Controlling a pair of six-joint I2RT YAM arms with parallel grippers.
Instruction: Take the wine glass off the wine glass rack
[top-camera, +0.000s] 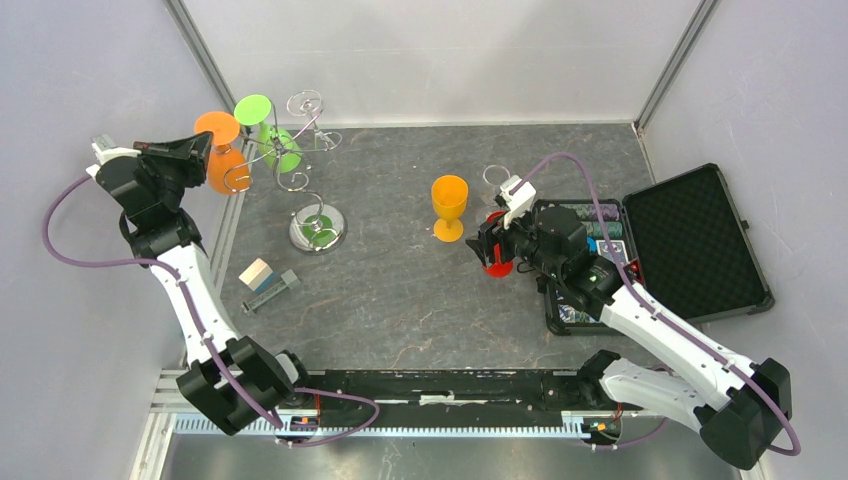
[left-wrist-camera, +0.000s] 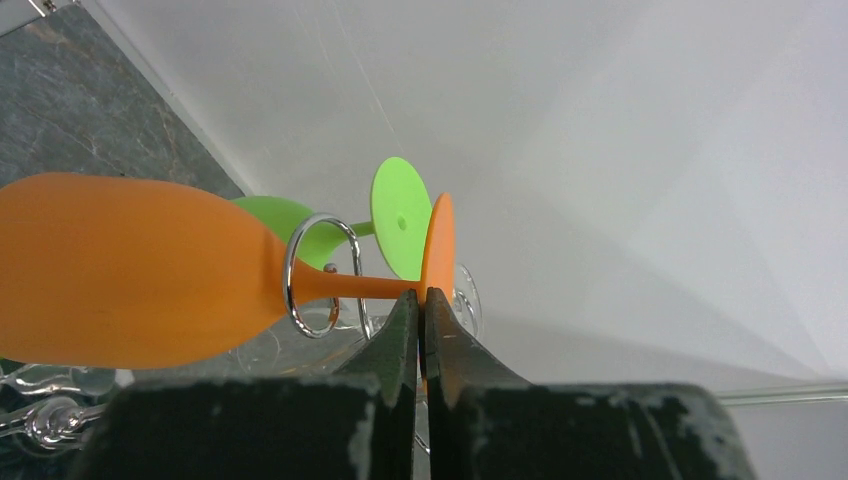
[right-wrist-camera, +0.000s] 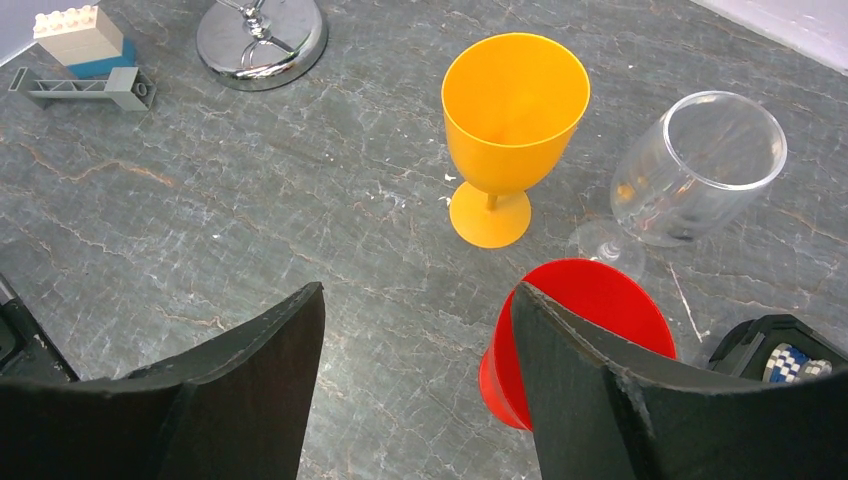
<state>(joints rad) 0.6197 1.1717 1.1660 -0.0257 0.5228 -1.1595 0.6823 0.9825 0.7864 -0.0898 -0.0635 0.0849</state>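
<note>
left gripper (left-wrist-camera: 421, 302) pinched together on orange wine glass (left-wrist-camera: 130, 270) stem, at its foot | glass hangs in wine glass rack (left-wrist-camera: 318, 275) loop, lift-out left | right gripper (right-wrist-camera: 415, 335) jaws apart, empty, near yellow glass (right-wrist-camera: 515, 110)

The wine glass rack (top-camera: 317, 232) is gleaming as polished chrome wire, its round base mirror-bright. The orange wine glass (left-wrist-camera: 130, 270) is looking like smooth matt plastic, as are the green glass (left-wrist-camera: 400, 225), the yellow goblet (right-wrist-camera: 515, 110) and the red cup (right-wrist-camera: 600, 310). 1 clear glass (right-wrist-camera: 700, 170) is shining glossy and transparent. The table (right-wrist-camera: 200, 230) is showing a grey, veined, stone-like surface. The left gripper (left-wrist-camera: 421, 300) is showing matt black fingers (left-wrist-camera: 395, 345), scuffed at the edges.
</note>
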